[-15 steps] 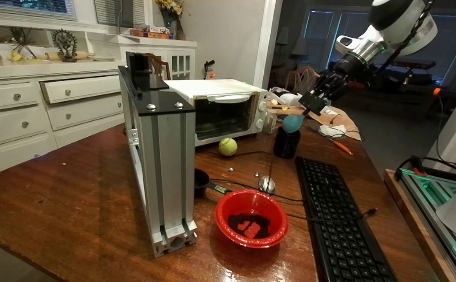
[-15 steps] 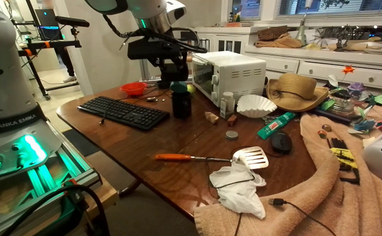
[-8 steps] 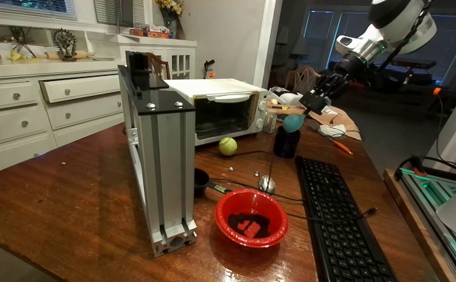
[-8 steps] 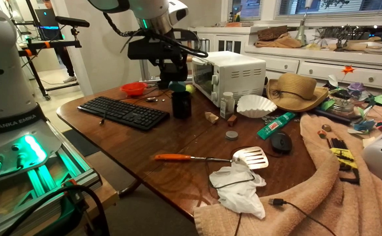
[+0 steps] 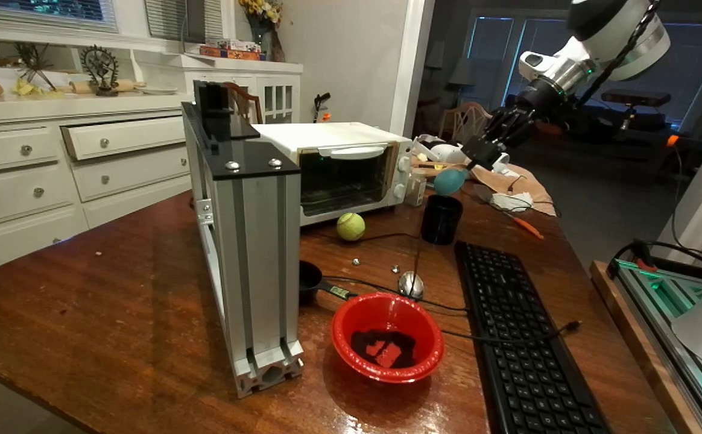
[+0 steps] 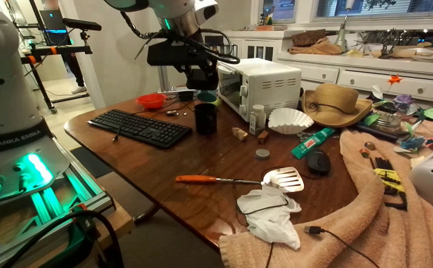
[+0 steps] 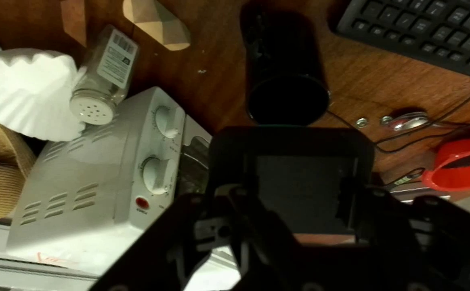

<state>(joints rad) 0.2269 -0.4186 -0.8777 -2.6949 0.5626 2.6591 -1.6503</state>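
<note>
The fingers seem clenched on what looks like a dark block; from it a blue spoon, or something much like one, hangs in the air. In an exterior view the spoon's long axis slants down from the fingers, its rounded head close above an upright black cup, apparently apart from the rim; I cannot tell whether it lies squarely over the mouth. In the wrist view that mouth opens just beyond the block's edge. Farther out on the worktop are a tennis ball, a keyboard, a toaster oven and a red bowl.
</note>
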